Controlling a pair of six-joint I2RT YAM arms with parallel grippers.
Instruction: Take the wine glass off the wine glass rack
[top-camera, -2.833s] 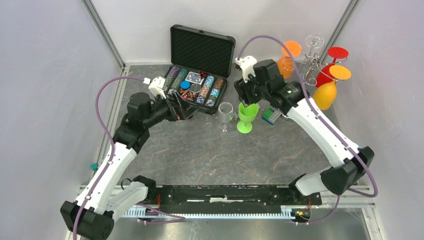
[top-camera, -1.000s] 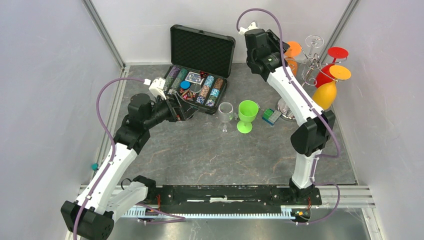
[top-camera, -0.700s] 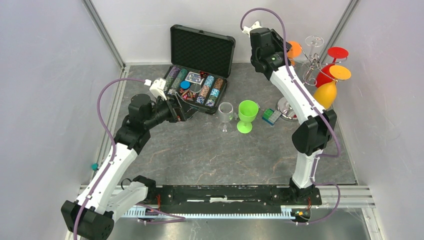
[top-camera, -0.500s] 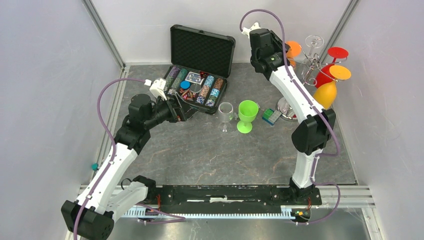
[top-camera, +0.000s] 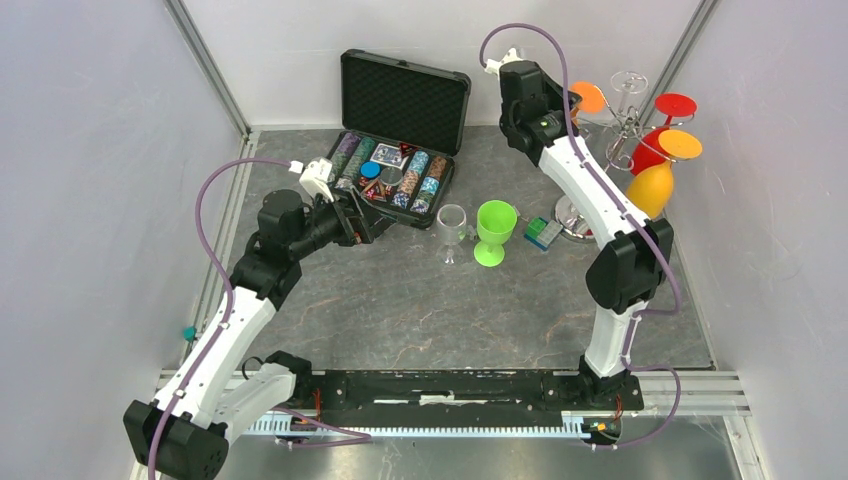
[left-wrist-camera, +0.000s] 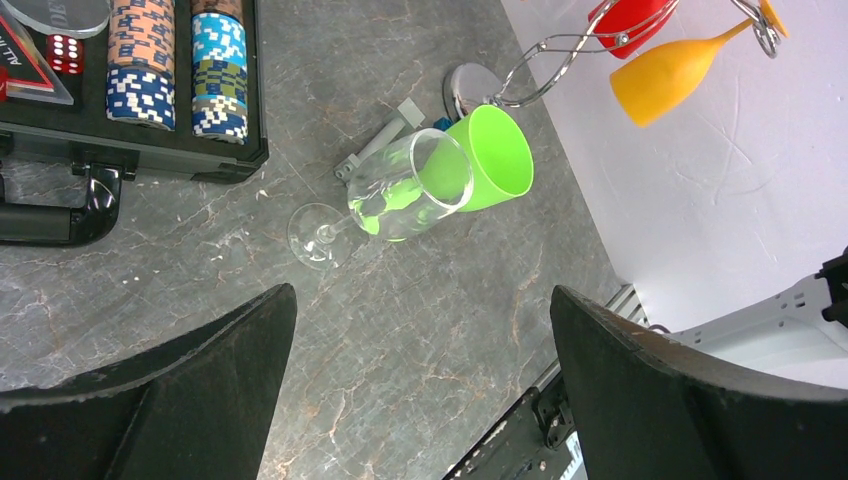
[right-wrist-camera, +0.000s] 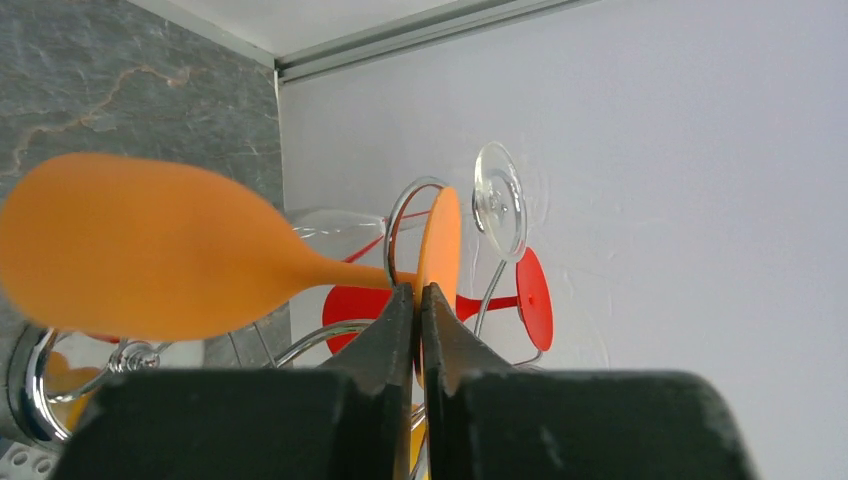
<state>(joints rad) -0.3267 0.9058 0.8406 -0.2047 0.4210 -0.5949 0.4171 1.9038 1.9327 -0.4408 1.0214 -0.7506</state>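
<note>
The chrome wire wine glass rack (top-camera: 622, 122) stands near the two o'clock corner of the table. An orange plastic wine glass (right-wrist-camera: 130, 250) hangs on its nine o'clock side. The right gripper (right-wrist-camera: 417, 295) is squeezed narrow on the thin foot. In the wrist view the bowl lies at its ten o'clock. The left gripper (left-wrist-camera: 420, 295) stands wide and holds nothing.

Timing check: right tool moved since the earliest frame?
Yes. The right tool went from above the green glass, back and right, to the orange glass on the wine glass rack.
</note>
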